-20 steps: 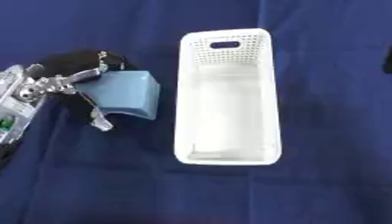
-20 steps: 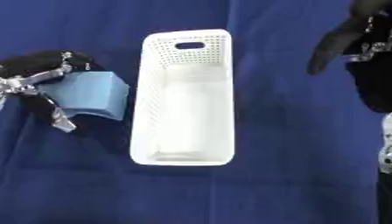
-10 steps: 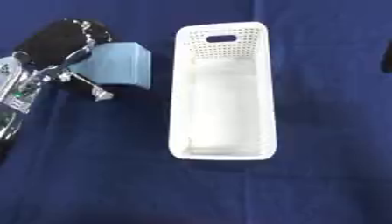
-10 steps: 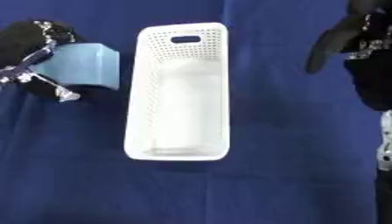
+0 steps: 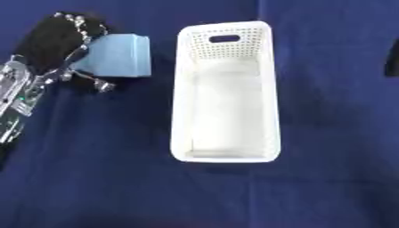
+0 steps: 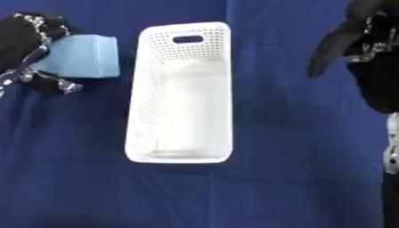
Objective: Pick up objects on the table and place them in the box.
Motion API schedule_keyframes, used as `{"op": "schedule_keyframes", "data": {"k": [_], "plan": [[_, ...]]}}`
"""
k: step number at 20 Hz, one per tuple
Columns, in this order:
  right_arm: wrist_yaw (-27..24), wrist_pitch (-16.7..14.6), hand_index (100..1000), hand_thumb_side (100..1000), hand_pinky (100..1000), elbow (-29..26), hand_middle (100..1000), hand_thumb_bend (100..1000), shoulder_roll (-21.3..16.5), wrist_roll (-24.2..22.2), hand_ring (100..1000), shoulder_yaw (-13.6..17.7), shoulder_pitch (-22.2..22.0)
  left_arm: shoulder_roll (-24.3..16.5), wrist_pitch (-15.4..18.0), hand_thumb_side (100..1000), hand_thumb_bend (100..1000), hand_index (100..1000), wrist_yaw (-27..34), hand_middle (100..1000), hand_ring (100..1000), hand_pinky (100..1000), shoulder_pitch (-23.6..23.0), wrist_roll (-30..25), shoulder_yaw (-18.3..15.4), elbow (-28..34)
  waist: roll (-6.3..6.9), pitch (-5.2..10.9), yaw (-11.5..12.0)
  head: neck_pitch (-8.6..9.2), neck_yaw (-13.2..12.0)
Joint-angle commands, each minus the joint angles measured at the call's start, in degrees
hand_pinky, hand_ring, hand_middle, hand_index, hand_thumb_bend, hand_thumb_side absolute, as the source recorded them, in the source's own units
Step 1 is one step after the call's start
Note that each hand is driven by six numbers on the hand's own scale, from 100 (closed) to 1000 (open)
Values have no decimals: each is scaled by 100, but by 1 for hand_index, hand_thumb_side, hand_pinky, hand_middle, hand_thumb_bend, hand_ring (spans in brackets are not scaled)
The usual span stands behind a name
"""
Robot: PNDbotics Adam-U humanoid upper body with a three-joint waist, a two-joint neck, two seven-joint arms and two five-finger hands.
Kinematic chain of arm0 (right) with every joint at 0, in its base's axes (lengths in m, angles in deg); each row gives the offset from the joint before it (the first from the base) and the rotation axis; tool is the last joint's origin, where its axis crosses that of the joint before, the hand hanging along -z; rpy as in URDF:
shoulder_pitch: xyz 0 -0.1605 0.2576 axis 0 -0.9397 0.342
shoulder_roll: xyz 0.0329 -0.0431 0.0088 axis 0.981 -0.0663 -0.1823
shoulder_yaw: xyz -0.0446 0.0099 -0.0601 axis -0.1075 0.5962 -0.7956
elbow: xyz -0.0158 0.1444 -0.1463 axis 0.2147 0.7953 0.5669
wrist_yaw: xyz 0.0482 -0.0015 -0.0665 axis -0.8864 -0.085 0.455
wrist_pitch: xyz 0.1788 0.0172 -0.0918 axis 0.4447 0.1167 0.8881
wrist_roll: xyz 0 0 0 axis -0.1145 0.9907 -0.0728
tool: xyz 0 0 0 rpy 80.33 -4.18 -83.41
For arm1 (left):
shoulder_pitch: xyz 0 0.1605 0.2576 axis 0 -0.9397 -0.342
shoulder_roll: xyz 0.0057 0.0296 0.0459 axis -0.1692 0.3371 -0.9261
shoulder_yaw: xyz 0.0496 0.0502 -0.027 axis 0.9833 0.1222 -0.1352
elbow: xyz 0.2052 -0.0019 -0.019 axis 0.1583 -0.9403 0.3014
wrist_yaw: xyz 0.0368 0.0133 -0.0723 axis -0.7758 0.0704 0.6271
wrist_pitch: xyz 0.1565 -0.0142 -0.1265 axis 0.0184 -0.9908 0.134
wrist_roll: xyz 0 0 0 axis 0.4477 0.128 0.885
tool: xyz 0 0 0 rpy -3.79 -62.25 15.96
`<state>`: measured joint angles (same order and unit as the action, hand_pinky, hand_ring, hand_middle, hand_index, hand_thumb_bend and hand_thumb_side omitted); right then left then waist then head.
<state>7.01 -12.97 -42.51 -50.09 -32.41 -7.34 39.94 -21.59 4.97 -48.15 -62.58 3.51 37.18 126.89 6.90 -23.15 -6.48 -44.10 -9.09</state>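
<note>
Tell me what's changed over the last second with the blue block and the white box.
The left hand, fingers curled round the light blue block, has carried it toward the far end of the white box, keeping it on the box's left side, outside it. Nothing was let go. The box is still empty on the blue cloth, and the right hand still hangs at the right edge.

— Underfoot, so to speak?
— Only a table (image 5: 93, 178), draped in dark blue cloth (image 6: 296, 187), filling both views edge to edge.
— Creased?
— Faintly; a few soft folds, one running down from the top edge.
— Lit how?
— Evenly from above, with soft shadows. No wall, floor or window in view.
</note>
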Motion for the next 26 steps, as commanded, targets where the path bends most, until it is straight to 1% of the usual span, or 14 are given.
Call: {"op": "schedule_keyframes", "data": {"k": [1, 4, 5, 8, 10, 12, 14, 16, 19, 21, 26], "plan": [[46, -186, 881, 794, 599, -59, 808, 100, -81, -216, 693, -5, 14, -347, -211, 100, 536, 146, -217, 100, 100, 100, 73, 301, -273, 106, -11, 126, 50, -2, 41], [66, -175, 881, 794, 599, -59, 808, 100, -81, -216, 693, 6, -43, -442, -560, 100, 519, 148, -494, 100, 100, 100, 122, 511, -580, 218, -30, 180, 104, 13, 60], [70, -170, 881, 794, 599, -59, 808, 100, -82, -216, 693, 10, -66, -487, -689, 100, 496, 151, -585, 100, 100, 100, 155, 576, -692, 272, -34, 209, 127, 26, 60], [72, -143, 881, 794, 598, -59, 808, 100, -96, -216, 693, 16, -135, -629, -1021, 100, 479, 153, -798, 100, 100, 100, 266, 728, -934, 454, -38, 293, 189, 68, 63], [79, -133, 881, 794, 598, -59, 808, 100, -106, -216, 693, 21, -178, -702, -1186, 100, 479, 160, -843, 100, 100, 100, 347, 790, -1022, 592, -40, 353, 226, 97, 69], [82, -123, 881, 793, 598, -59, 807, 100, -111, -211, 693, 26, -213, -727, -1262, 100, 479, 159, -632, 100, 100, 100, 404, 798, -1015, 687, -40, 405, 252, 125, 63], [82, -112, 880, 793, 597, -59, 807, 100, -111, -198, 692, 33, -238, -743, -1214, 100, 479, 152, -242, 100, 100, 100, 439, 760, -935, 749, -38, 453, 266, 160, 45], [73, -99, 878, 793, 596, -59, 806, 100, -102, -170, 691, 40, -248, -774, -1049, 100, 483, 149, 192, 100, 100, 100, 480, 698, -792, 837, -38, 500, 266, 189, 24], [36, -86, 874, 792, 594, -59, 803, 100, -79, -123, 689, 40, -240, -812, -783, 100, 494, 147, 635, 100, 100, 100, 582, 569, -585, 975, -38, 557, 246, 243, -22], [4, -76, 871, 791, 592, -59, 801, 100, -63, -88, 687, 39, -229, -821, -639, 100, 499, 147, 815, 100, 100, 100, 702, 448, -446, 1054, -36, 592, 226, 271, -65], [-89, -60, 866, 790, 590, -59, 798, 100, -23, -5, 685, 31, -177, -745, -294, 100, 509, 146, 1067, 100, 100, 100, 1181, 99, -24, 1219, -23, 660, 123, 389, -197]]}}
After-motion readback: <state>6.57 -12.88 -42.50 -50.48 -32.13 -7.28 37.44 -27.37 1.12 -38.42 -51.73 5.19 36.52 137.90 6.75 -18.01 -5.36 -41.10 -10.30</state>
